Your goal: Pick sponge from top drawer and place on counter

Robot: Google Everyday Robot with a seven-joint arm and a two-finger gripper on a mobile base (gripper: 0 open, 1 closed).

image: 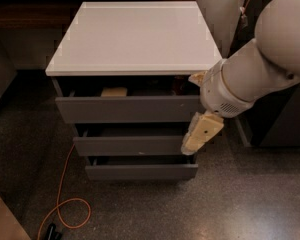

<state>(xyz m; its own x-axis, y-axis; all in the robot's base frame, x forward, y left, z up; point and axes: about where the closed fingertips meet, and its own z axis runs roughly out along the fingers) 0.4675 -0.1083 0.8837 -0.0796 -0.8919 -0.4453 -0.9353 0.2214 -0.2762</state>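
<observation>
The gripper (pixel 196 140) hangs pointing downward in front of the right end of the cabinet, level with the middle drawer (pixel 125 145); it is open, and it holds nothing visible. The sponge (pixel 114 91) lies inside the open top drawer (pixel 125 109), left of centre, well apart from the gripper. Above sits the white counter (pixel 135 34). An orange cable (pixel 65 204) loops on the floor.

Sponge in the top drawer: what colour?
Sponge pale yellow, camera view; end effector hangs by the middle drawer.
</observation>
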